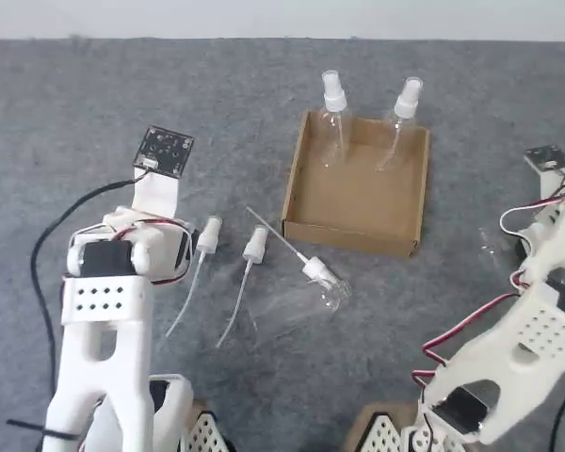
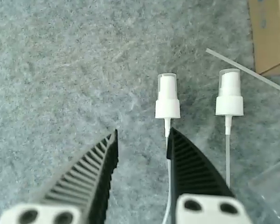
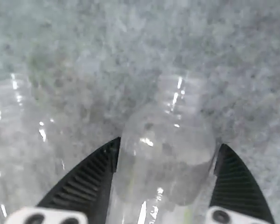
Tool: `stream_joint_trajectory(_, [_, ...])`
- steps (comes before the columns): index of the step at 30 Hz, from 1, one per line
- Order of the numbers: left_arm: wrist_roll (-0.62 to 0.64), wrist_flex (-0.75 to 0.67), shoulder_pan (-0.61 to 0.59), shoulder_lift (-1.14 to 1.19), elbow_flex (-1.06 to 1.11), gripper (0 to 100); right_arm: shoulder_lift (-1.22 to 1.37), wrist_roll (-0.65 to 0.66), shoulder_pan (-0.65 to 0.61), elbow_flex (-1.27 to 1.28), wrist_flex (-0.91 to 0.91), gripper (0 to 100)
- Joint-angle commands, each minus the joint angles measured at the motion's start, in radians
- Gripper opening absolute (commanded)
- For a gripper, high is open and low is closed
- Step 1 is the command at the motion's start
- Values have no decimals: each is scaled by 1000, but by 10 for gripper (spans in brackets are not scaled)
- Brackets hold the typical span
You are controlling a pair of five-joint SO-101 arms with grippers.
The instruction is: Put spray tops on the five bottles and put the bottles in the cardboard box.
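Your left gripper (image 2: pixel 142 135) is part open and holds nothing. The nearer spray top (image 2: pixel 167 100) lies just past one fingertip, its tube running along that finger, and a second spray top (image 2: pixel 229 99) lies beside it. The cardboard box (image 1: pixel 353 231) holds two capped bottles (image 1: pixel 334 127). A third bottle (image 1: pixel 306 297) lies on the grey carpet (image 1: pixel 94 104) near the box front. Your right gripper (image 3: pixel 168 149) straddles a bare bottle (image 3: pixel 165 182); can't tell if it's clamped. Another clear bottle (image 3: pixel 4 107) lies just beside.
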Motion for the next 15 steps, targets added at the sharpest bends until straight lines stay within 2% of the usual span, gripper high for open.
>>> stream_joint_trajectory(1, [12, 0, 2, -2, 5, 156, 1, 3, -8, -100, -10, 192])
stream_joint_trajectory(5, [14, -5, 3, -2, -5, 157, -4, -80, -7, -143, -5, 69])
stream_joint_trajectory(7, [57, -8, 2, 11, -35, 159, -18, -97, -10, -164, -5, 35])
stream_joint_trajectory(9, [95, 8, 5, 60, -82, 160, -42, -97, -15, -175, 7, 17])
stream_joint_trajectory(15, [95, 12, 49, 311, -251, 160, -151, -97, -53, -175, 91, 13])
